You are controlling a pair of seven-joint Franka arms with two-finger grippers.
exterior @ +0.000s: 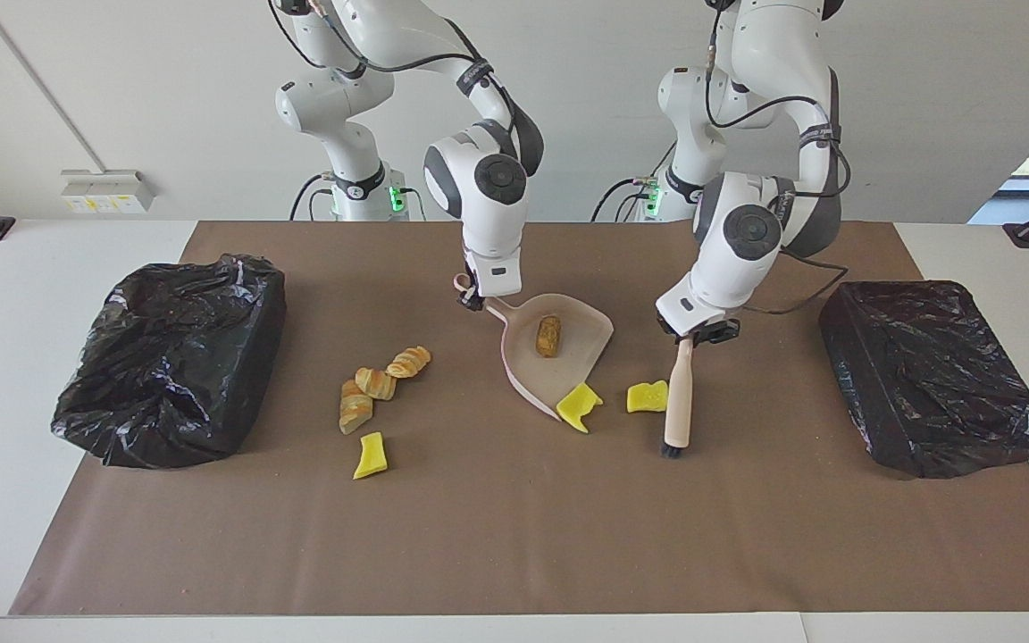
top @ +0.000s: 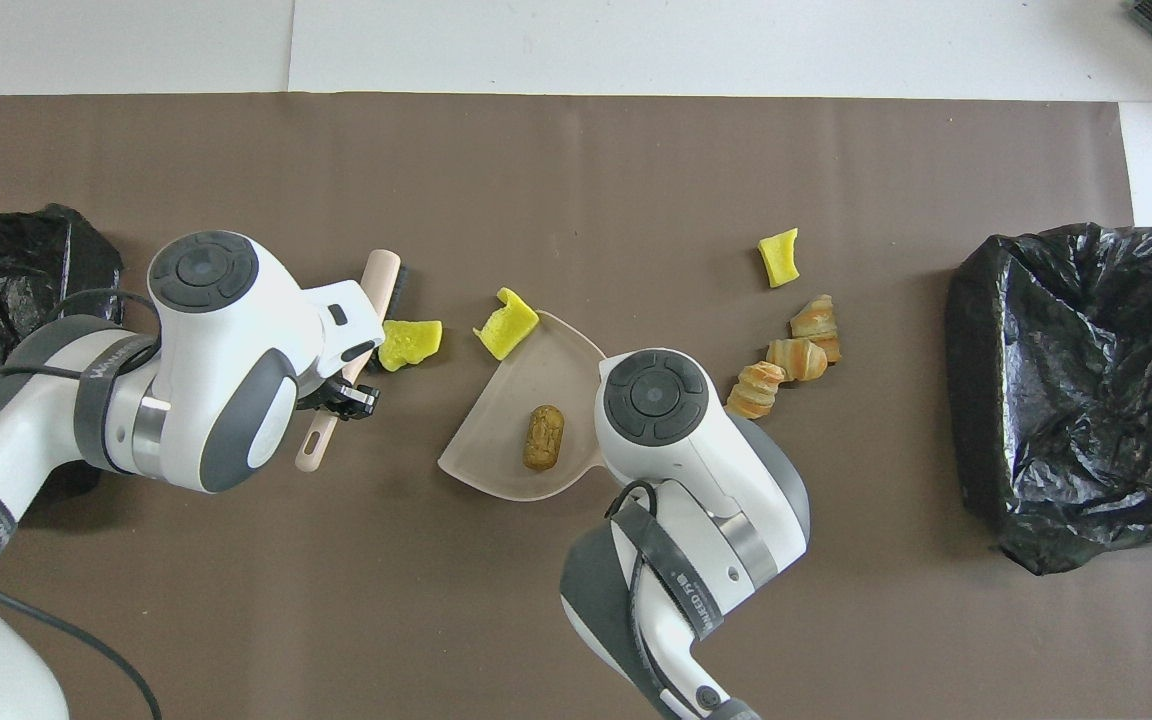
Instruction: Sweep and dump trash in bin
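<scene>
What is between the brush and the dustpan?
Two yellow spongy chunks: one right beside the brush, the other at the lip of the dustpan. The facing view shows both.
</scene>
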